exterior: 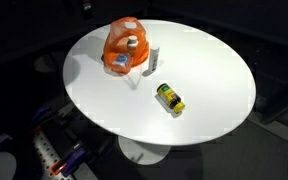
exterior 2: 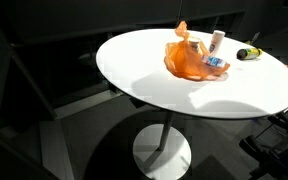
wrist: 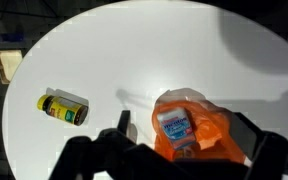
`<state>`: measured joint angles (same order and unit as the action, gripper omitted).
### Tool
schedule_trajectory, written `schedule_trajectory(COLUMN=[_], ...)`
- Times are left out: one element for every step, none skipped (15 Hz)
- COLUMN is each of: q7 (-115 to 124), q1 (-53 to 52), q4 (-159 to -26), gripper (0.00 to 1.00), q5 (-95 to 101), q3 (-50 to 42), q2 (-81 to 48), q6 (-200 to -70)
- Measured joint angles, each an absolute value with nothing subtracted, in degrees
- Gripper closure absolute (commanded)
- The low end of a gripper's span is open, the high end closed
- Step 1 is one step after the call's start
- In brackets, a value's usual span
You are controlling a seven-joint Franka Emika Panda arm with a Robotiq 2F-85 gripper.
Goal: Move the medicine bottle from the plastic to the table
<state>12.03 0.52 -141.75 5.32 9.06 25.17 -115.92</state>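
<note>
Nearest the wrist camera, the tool (wrist: 184, 130) is showing at the bottom edge of the wrist view, dark and blurred. Its two fingers are standing apart and are clamping nothing. Between them in that view, the orange plastic bag (wrist: 212, 128) is lying crumpled on the white round surface (wrist: 104, 50). The medicine bottle (wrist: 174, 125), carrying a blue-and-white label, is resting inside the bag's open folds and is not yet sitting on the bare surface. Whether the fingers are touching the bag cannot be told from this view. Toward the left of the wrist view, a yellow-and-black bottle (wrist: 62, 105) is lying on its side, well apart from the bag. In both exterior views the bag (exterior: 124, 40) (exterior 2: 184, 62) is sitting toward one edge of the surface (exterior: 214, 70) (exterior 2: 184, 95), with the blue label of the medicine bottle (exterior: 118, 63) (exterior 2: 214, 64) showing through its opening. A white tube (exterior: 154, 58) (exterior 2: 217, 40) is positioned just beside the bag; it is standing upright. The yellow-and-black bottle (exterior: 170, 99) (exterior 2: 248, 53) is lying alone, beyond the tube and away from the bag.
</note>
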Motion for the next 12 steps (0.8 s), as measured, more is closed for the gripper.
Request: schedule_trajectory(q7=[12.3, 12.6, 12.7, 12.8, 12.8, 12.8, 12.8, 12.8, 12.7, 12.7, 12.7, 12.7], q1=[0.9, 1.2, 1.4, 1.5, 1.6, 1.6, 1.6, 1.6, 1.6, 1.6, 1.6, 1.6], q4=[-140.3, -138.7, -137.3, -136.0, -134.7, -133.5, -132.4, -131.3, -130.2, -129.0, -128.0, -127.1], gripper=[0.00, 0.00, 0.00, 0.00, 0.00, 0.00, 0.00, 0.00, 0.00, 0.00, 0.00, 0.00], q5=[5.8, 6.2, 6.4, 6.5, 6.7, 6.7, 6.7, 6.7, 6.7, 6.7, 6.7, 6.7], q3=[8.9, 8.6, 8.3, 8.0, 7.6, 7.1, 6.7, 6.3, 5.9, 5.5, 5.1, 4.8], q2=[23.5, 21.7, 20.0, 18.2, 16.5, 14.6, 12.8, 10.9, 9.1, 7.4, 5.9, 4.7], q6=[-116.8, -117.7, -118.5, -119.3, -120.1, -120.9, -121.7, -122.4, -122.9, -123.4, -123.6, -123.7])
